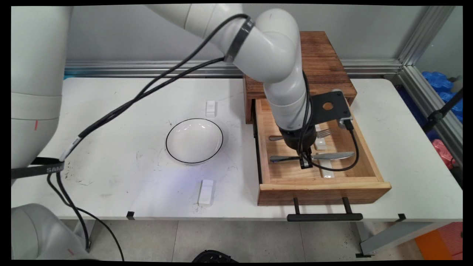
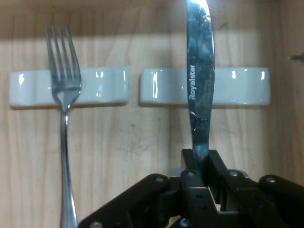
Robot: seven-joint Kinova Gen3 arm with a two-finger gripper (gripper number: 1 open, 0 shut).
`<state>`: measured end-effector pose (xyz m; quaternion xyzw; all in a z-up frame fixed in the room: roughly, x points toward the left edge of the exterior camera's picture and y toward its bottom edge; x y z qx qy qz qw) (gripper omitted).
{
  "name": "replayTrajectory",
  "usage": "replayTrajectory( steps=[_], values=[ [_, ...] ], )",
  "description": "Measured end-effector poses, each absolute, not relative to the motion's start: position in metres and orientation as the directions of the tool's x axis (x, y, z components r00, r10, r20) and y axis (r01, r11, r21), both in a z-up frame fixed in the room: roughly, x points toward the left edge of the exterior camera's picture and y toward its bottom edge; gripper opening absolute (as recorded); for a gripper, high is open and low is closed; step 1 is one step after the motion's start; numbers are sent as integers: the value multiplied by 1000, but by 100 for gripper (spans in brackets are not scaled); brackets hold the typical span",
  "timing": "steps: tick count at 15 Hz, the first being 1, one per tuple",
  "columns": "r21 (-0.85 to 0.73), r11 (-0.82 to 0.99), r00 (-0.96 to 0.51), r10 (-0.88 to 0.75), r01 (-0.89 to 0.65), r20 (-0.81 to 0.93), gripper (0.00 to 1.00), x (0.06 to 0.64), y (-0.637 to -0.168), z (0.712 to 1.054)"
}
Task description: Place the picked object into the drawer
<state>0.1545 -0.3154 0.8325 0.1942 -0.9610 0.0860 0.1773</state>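
Hand [image 2: 202, 164] is down inside the open drawer [image 1: 321, 186], fingers [image 2: 190, 166] clamped together on a table knife [image 2: 200, 90] at about the point where blade meets handle. In the hand view the blade runs straight away from the fingers, lettered "Royalstar", and crosses over a white ceramic rest [image 2: 237, 85] lying on the drawer floor; whether the blade touches that rest or is held just clear of it cannot be told. In the main view the knife [image 1: 332, 156] lies crosswise in the drawer, blade toward the right wall, dark handle toward the left wall. A fork [image 2: 64, 118] lies parallel to the knife, just beside it, tines resting on a second white rest [image 2: 102, 85]; the two rests sit end to end with a narrow gap between them. In the main view the fork [image 1: 327, 132] is on the far side of the knife, partly hidden behind the arm. The drawer is pulled out of a dark wooden cabinet [image 1: 321, 62] at the back right of the white desk [image 1: 111, 111], and its black bar handle [image 1: 324, 217] overhangs the desk's near edge. Left of the drawer, well apart, a white bowl with a dark rim [image 1: 194, 140] stands on the desk. A small white block [image 1: 210, 108] lies beyond the bowl and another white block [image 1: 206, 192] lies nearer the front edge.
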Motion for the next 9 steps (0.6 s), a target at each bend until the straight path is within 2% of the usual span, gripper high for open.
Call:
replayTrajectory(
  steps=[9],
  values=[
    [-91,909,-864,-351,-408,361,0,147,-323,808]
  ],
)
